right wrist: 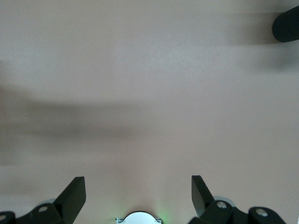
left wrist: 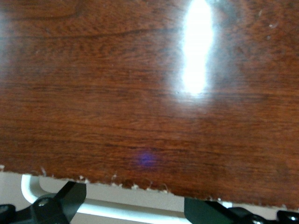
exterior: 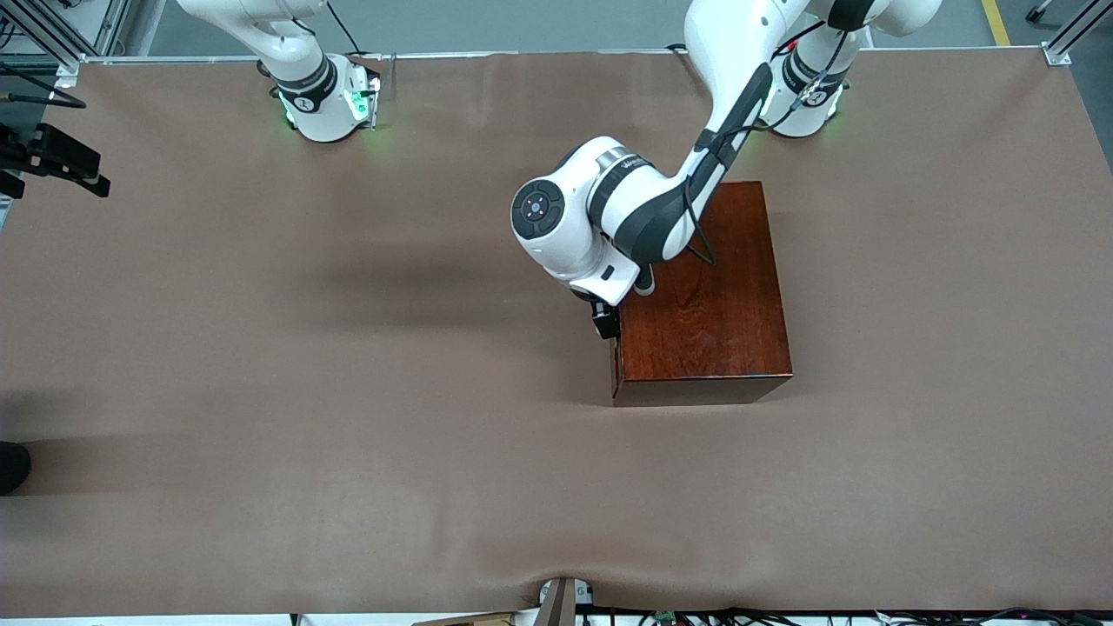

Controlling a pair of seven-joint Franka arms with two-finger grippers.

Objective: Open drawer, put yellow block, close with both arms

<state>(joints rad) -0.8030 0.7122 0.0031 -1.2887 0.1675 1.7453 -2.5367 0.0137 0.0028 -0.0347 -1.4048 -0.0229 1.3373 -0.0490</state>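
The dark reddish-brown wooden box (exterior: pixel 709 287) stands toward the left arm's end of the table, and no part of the drawer sticks out of it. My left gripper (exterior: pixel 606 320) is low against the box side that faces the right arm's end. In the left wrist view its fingers (left wrist: pixel 70 196) are open, the box top (left wrist: pixel 149 93) fills the frame, and the drawer's white bar handle (left wrist: pixel 112 209) lies just past the box edge between the fingertips (left wrist: pixel 135 198). My right gripper (right wrist: pixel 138 184) is open and empty over bare table, at the left edge of the front view. The yellow block is out of view.
The right arm's base (exterior: pixel 326 100) and the left arm's base (exterior: pixel 804 96) stand at the table's far edge. A dark object (exterior: pixel 13 465) sits at the right arm's end. A small fixture (exterior: pixel 561 600) is at the near edge.
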